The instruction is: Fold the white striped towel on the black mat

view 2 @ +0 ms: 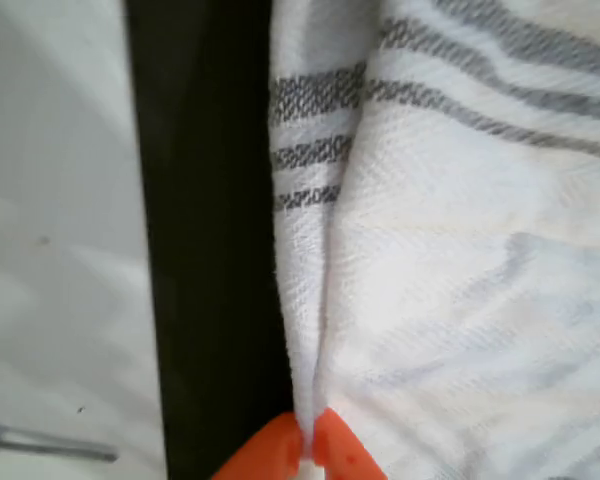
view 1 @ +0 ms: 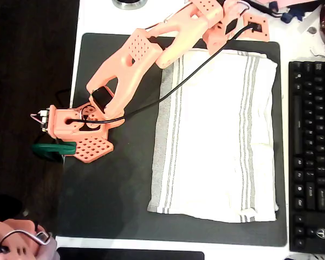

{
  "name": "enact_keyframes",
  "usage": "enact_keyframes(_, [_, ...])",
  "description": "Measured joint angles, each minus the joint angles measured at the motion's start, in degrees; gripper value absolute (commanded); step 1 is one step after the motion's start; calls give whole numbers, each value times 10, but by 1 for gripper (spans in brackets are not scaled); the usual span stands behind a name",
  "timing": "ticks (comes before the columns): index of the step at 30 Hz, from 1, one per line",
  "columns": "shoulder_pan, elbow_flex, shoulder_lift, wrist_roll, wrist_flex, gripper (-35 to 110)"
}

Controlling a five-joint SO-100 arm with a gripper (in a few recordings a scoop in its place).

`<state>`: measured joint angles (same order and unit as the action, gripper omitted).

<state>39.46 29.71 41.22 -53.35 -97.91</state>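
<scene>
Folding is only beginning: in the wrist view our fingers point(view 2: 345, 462) are pinching shut on a raised crease of the white striped towel point(view 1: 216, 135), which is lying spread on the black mat point(view 1: 114, 189). Next, we judge, we are lifting that edge and carrying it across.

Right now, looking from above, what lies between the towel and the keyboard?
In the overhead view, a narrow bare strip of the mat, then a sliver of white table, separates the towel from the keyboard.

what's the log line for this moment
jaws: shut on white striped towel crease, wrist view | towel: mostly flat on black mat | fold: not yet done
</scene>
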Motion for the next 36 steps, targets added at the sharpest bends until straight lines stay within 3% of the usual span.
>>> enact_keyframes(21, [13, -1, 113, 18, -23, 0])
enact_keyframes(36, [-116, 287, 427, -44, -6, 0])
